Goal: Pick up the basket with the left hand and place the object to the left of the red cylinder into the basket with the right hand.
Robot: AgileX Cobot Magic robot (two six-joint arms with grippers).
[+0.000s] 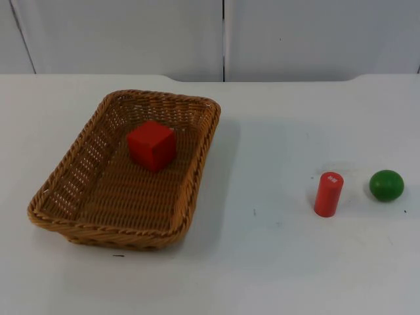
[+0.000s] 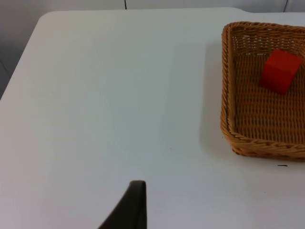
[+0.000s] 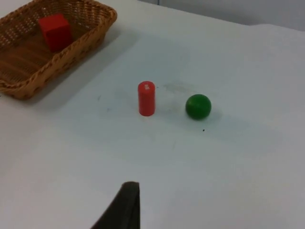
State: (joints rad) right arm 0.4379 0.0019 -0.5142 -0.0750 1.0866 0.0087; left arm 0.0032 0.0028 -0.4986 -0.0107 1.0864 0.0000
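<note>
White table carries a wicker basket at its left half, resting flat, long axis running away from the robot. A red cube already lies inside it; the red cylinder stands well apart to the right, a green ball just beside it. The left gripper hangs left of the basket, the right gripper nearer the cylinder; jaw state of either cannot be told.

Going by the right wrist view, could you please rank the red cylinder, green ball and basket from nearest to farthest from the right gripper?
1. Red cylinder, upright, straight ahead.
2. Green ball, beside it, barely farther.
3. Basket, farthest, holding the red cube.
</note>
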